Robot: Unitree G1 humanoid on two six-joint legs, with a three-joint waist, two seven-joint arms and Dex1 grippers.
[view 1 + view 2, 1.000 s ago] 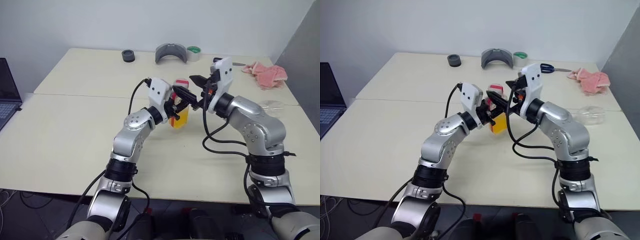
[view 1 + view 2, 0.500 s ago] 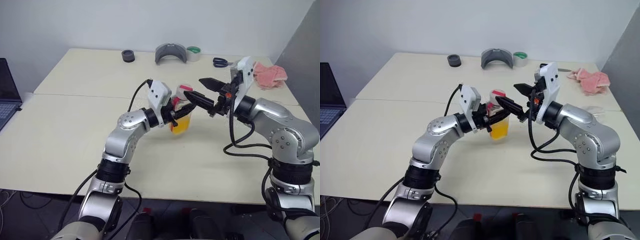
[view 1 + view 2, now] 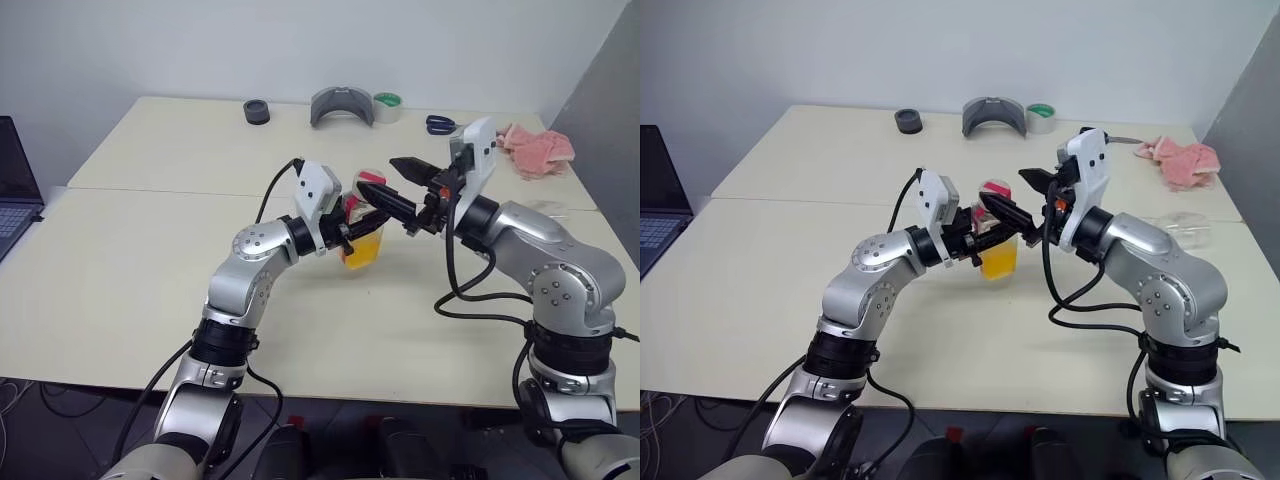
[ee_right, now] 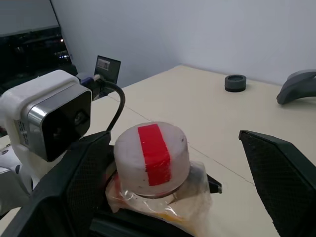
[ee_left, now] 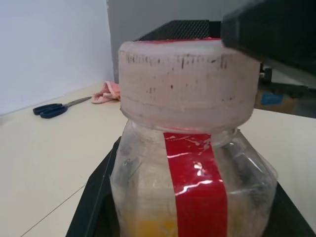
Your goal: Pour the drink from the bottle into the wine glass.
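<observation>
Bottle upright near the middle of the bench, base on or just above the surface, too close to call. Clear plastic body with a red label stripe up one side, white cap still on with a red band across its top. Orange-yellow drink filling the lower part of the bottle only. Clamped at the shoulder, just under the cap, by the left hand, black fingers closed against both sides of the body, reaching in level from the left. Right hand poised at cap height, spread wide, one finger just beside the cap on one side, the other finger well apart on the far side, nothing gripped.

Wine glass lying on its side near the right edge of the bench, well apart from the bottle and behind the right arm. Farther back on that side, a crumpled pink cloth and blue-handled scissors. Along the far edge, a black tape roll, a grey curved object and a green tape roll just beside it. Laptop at the far left, off the bench.
</observation>
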